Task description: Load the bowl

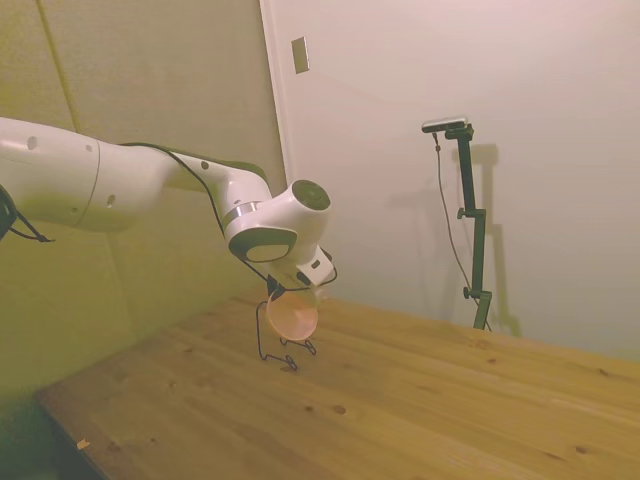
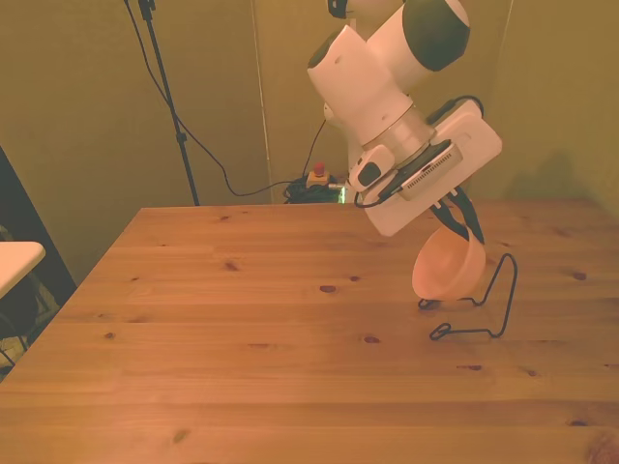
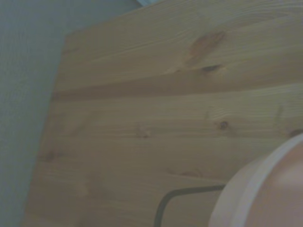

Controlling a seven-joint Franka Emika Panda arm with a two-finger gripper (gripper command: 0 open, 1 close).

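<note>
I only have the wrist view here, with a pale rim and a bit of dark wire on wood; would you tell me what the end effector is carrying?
Observer: The end effector holds a pale pink bowl by its rim, tipped on its side.
Operator: Thanks. Is the dark wire a rack?
Observer: Yes, a thin black wire rack stands on the table, its upright loop just to the right of the bowl in the front view.
Operator: Is the bowl resting on the table?
Observer: From the side view the bowl hangs above the wood, inside the rack's outline; I cannot tell whether it touches the wire.

no readable text, labels or numbers
</note>
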